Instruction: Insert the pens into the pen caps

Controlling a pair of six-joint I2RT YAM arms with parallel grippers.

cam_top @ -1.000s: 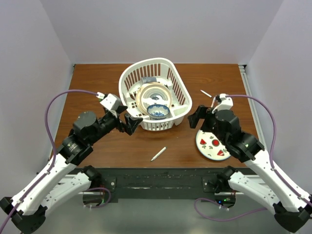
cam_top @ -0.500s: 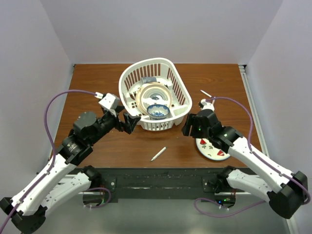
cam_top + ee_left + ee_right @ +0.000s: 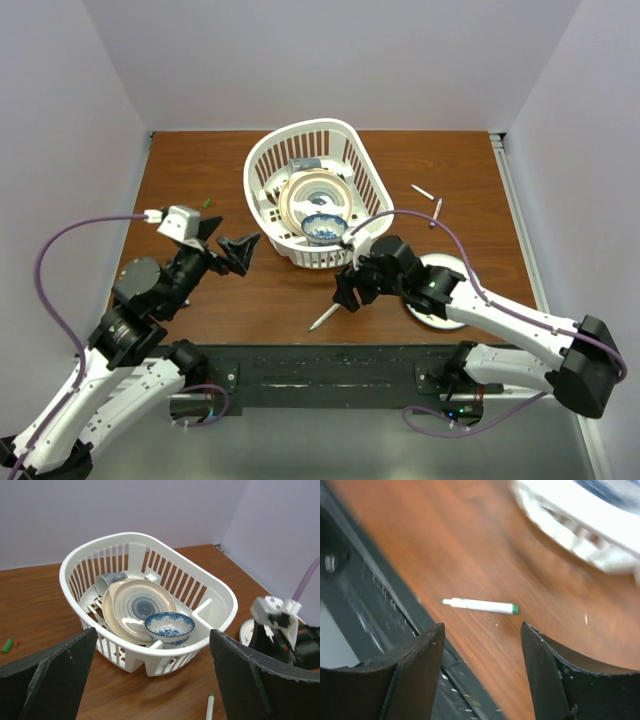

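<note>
Right wrist view: the right gripper (image 3: 481, 630) hung with jaws apart and empty, close above the slim white green-tipped marker pen (image 3: 479, 605) by the brown wooden table's (image 3: 445, 545) near edge, apparently lining up a grasp. The left gripper's (image 3: 238, 248) jaws gaped wide, empty.

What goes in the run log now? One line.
left gripper: open, empty | right gripper: open, empty, near pen | pen: lying on table

front pen (image 3: 325, 316): bare table (image 3: 260, 300) left and near | basket (image 3: 372, 195) walls off far side | right gripper (image 3: 348, 297) just beside
</note>
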